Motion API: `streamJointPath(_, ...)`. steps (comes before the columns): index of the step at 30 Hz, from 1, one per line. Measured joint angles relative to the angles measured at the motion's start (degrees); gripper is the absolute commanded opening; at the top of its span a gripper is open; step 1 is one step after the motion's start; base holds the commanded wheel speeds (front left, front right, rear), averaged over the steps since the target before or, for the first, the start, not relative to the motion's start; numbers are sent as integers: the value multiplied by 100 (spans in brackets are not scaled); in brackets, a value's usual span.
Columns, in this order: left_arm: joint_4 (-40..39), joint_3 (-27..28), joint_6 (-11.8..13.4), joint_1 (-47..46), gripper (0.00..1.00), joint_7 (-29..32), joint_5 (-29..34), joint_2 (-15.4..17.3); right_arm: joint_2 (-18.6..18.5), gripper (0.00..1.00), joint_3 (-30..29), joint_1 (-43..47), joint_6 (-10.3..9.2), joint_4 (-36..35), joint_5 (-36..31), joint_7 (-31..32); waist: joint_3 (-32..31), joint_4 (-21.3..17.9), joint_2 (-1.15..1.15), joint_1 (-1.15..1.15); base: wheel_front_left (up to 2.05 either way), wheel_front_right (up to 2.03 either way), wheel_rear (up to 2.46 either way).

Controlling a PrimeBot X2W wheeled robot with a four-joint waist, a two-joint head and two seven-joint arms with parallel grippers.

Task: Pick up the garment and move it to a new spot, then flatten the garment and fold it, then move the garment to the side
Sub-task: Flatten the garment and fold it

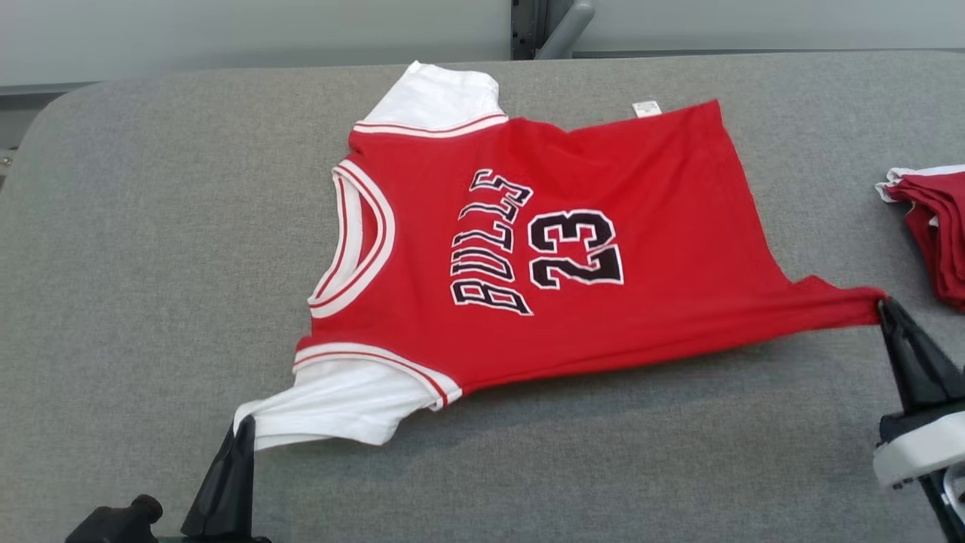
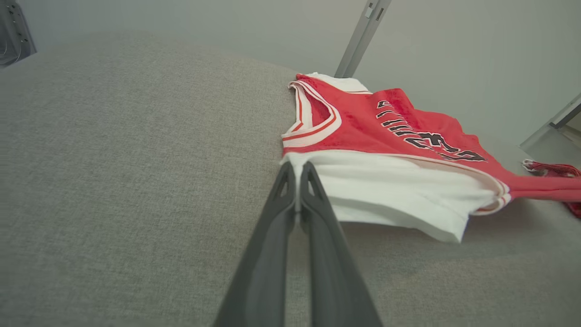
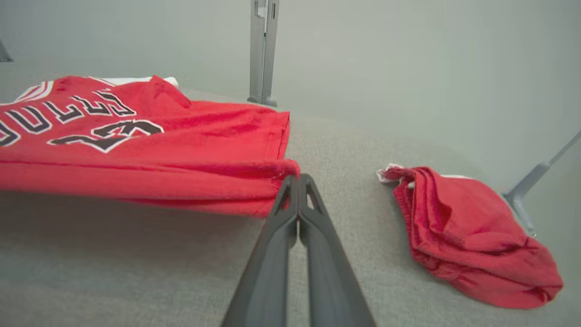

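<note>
The garment point(image 1: 588, 226) is a red jersey with white sleeves and black "BULLS 23" lettering, spread across the grey table with its collar to the left. Its near edge is lifted off the cloth. My left gripper point(image 1: 245, 426) is shut on the near white sleeve's corner, seen up close in the left wrist view point(image 2: 297, 165) beside the garment point(image 2: 386, 181). My right gripper point(image 1: 882, 305) is shut on the near hem corner, which is pulled into a point; the right wrist view shows that gripper point(image 3: 297, 178) pinching the red garment point(image 3: 181, 145).
The grey fabric table point(image 1: 151, 264) stretches out left of and in front of the garment. A folded pile of red clothing point(image 1: 935, 226) lies at the right edge, close beyond my right gripper, and shows as a red clothing pile point(image 3: 467, 236) in the right wrist view. A metal post point(image 3: 262, 50) stands behind the table.
</note>
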Motion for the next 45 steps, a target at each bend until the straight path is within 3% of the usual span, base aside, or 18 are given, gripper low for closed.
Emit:
streamJointPath(1,-73,32,2,124,0,0,109,-15,19,0,-237,172,0,-791,-381,-1,-57,16,0,0,0,0,0)
streamJointPath(3,-152,34,5,193,0,0,157,-35,160,0,-419,358,-4,-1237,-502,-4,-101,13,0,0,0,0,0)
streamJointPath(9,-189,-126,4,220,0,238,165,-21,283,0,-372,858,-7,-1148,-748,-1,-158,-69,0,0,0,0,0)
streamJointPath(17,-167,-223,111,92,0,624,145,-5,280,0,-292,591,-5,-279,-958,-2,-194,-170,0,0,0,0,0)
streamJointPath(26,79,-321,163,-545,0,934,-22,-212,486,0,-11,-180,-7,556,-933,32,-99,-134,0,0,0,0,0)
streamJointPath(45,1526,-584,-109,-2268,0,347,411,-495,860,0,201,-1859,-8,1918,-1120,5,311,-116,0,0,0,0,0)
